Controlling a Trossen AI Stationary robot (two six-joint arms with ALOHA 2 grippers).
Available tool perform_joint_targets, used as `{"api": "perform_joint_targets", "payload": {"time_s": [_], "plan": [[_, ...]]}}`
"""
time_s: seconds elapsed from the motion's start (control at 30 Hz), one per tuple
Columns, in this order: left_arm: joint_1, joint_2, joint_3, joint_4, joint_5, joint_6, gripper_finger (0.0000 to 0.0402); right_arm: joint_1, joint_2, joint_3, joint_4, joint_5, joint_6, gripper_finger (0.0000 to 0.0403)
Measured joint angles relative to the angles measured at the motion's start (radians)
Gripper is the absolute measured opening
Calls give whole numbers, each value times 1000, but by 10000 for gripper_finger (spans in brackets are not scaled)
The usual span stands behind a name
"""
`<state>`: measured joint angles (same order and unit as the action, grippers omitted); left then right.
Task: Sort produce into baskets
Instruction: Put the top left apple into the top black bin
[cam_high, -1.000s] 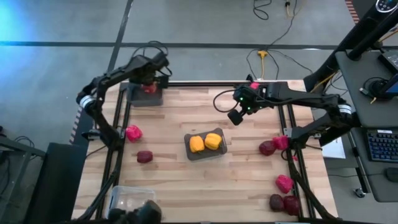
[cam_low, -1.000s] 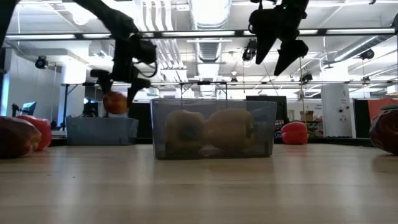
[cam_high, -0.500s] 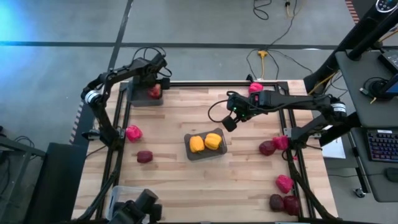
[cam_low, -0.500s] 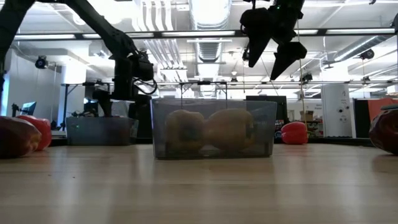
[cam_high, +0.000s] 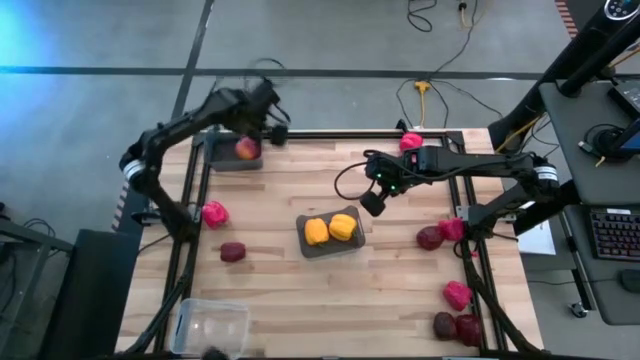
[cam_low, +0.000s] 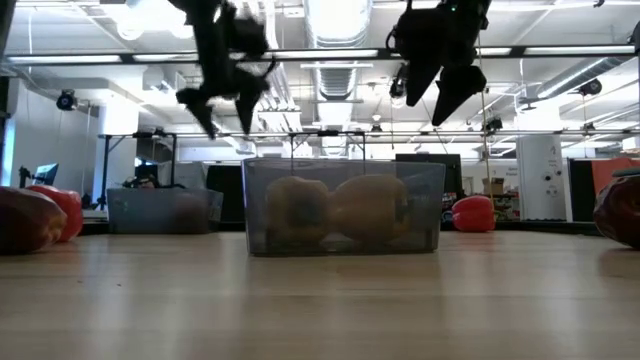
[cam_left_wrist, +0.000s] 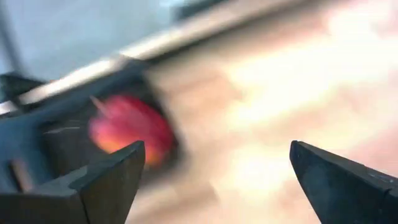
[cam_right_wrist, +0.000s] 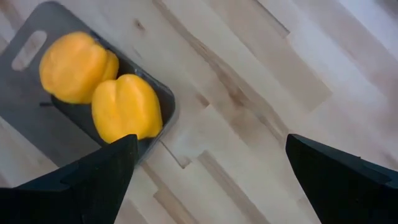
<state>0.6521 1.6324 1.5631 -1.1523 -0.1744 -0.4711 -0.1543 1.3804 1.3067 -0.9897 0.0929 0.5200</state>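
A red-yellow apple (cam_high: 246, 149) lies in the dark grey basket (cam_high: 222, 158) at the table's far left corner; it also shows in the left wrist view (cam_left_wrist: 127, 124). My left gripper (cam_high: 276, 129) is open and empty, raised just right of that basket. Two yellow bell peppers (cam_high: 330, 229) lie in the dark grey basket (cam_high: 331, 250) at the table's middle. My right gripper (cam_high: 372, 203) is open and empty, up in the air just right of and beyond that basket. The clear basket (cam_high: 211, 324) stands at the near left corner.
A red pepper (cam_high: 214, 213) and a dark-red apple (cam_high: 232, 252) lie at the left. A red pepper (cam_high: 410, 141) lies at the far edge. Several red peppers and dark apples (cam_high: 455, 300) lie along the right side. Bare wood lies between the middle basket and the near edge.
My left gripper went down into the far left basket with the apple, let it go, then rose and went a little to the right. The apple now lies in that basket. My right gripper went a little toward the middle basket.
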Motion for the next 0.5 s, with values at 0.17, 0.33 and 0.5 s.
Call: {"api": "perform_joint_targets", "payload": {"time_s": [0.17,0.33,0.5], "plan": [[-317,-57,-4,-208,13,9,380,8,0,0,0,-49,-147,400],[-602,-60,-43,-409,79,-119,380,40,0,0,1,-51,-276,400],[-798,-61,-119,-409,162,-159,380,78,0,0,4,-49,-290,400]]}}
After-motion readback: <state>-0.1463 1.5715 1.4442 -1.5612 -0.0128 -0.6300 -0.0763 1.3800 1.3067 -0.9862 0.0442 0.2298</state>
